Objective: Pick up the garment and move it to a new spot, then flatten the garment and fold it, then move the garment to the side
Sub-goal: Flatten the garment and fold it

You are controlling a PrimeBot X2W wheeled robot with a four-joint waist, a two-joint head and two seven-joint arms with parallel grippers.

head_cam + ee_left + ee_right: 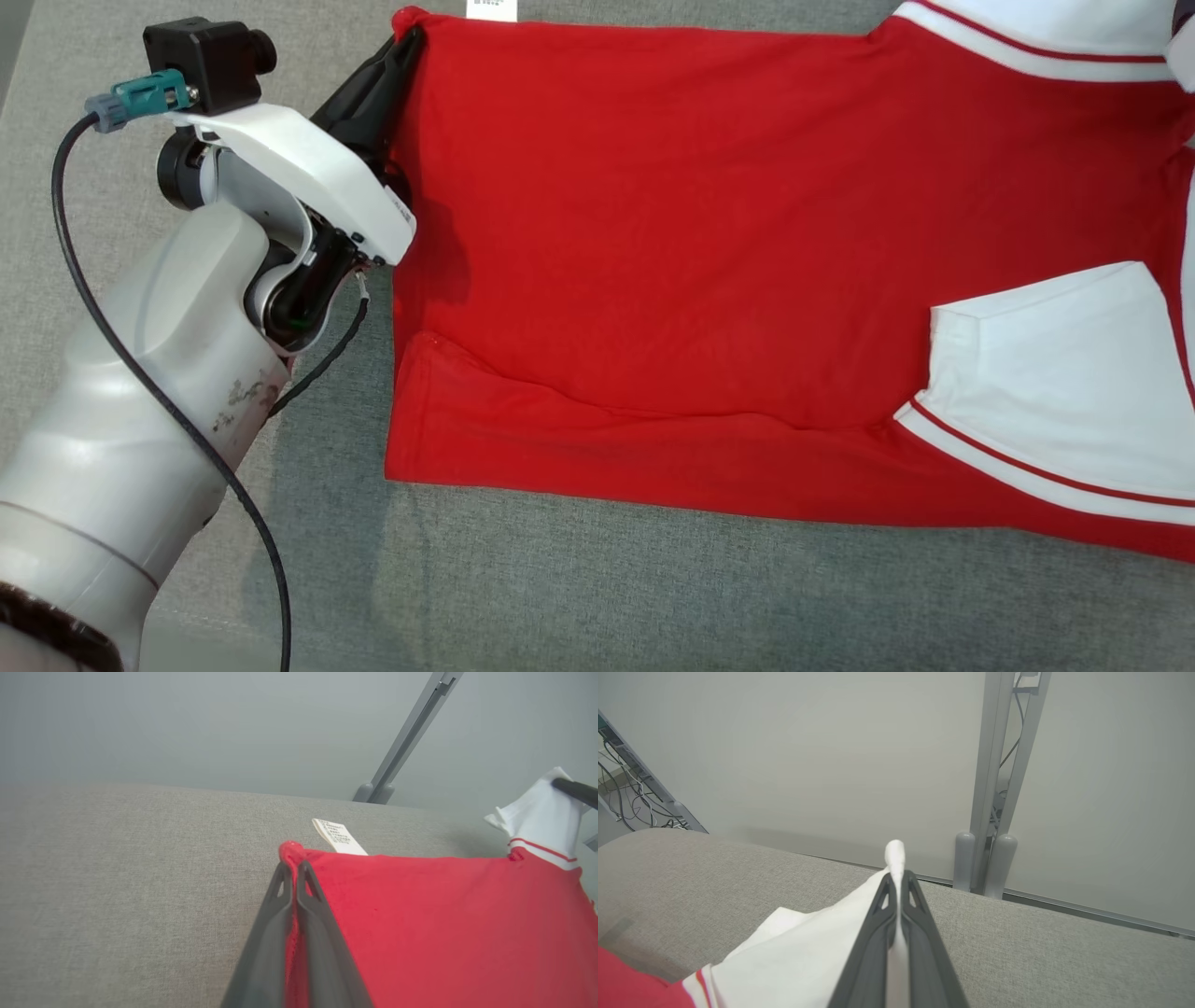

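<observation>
Spanning grey fabric-covered desk (560, 579), red-and-white knit garment (672, 233) is gripped: red corner by left pincer (293, 864), white sleeve by right pincer (896, 877).

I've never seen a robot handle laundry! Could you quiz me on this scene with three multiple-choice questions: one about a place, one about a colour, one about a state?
1. Where does the left tool grip the garment?
A) a red corner near the white label
B) the collar
C) mid-body

2. What colour is the cloth in the right tool?
A) red
B) white
C) grey

3. How do the right tool's fingers stand?
A) wide apart
B) closed on cloth
C) closed on nothing

Answers:
1 A: the red corner pokes up between its fingertips, beside the label.
2 B: white fabric rises between its fingertips.
3 B: they press together with cloth sandwiched between them.
</observation>
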